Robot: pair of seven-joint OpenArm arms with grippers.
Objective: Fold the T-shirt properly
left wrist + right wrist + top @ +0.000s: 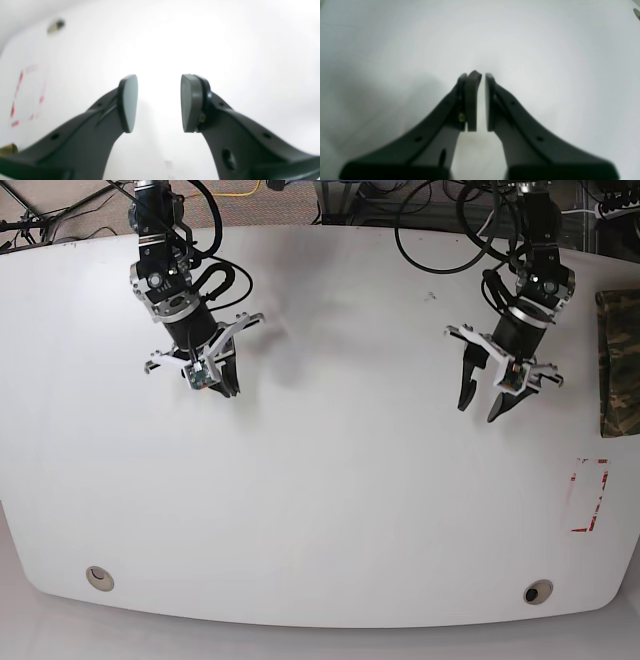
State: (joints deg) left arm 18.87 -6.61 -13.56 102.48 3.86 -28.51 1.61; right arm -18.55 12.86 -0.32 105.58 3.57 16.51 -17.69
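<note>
The T-shirt (620, 360) sits as a compact camouflage bundle at the table's (330, 510) far edge, just beyond the left gripper (483, 404) on its outer side, partly cut off from view. That pincer hangs released over bare tabletop, holding nothing; the right gripper (219, 384), well apart across the table, is clenched and empty. I'd worry a reach sideways could nudge the bundle off the edge

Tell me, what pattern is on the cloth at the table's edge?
Camouflage, dark green and brown, on the T-shirt; the base view shows it best.
</note>
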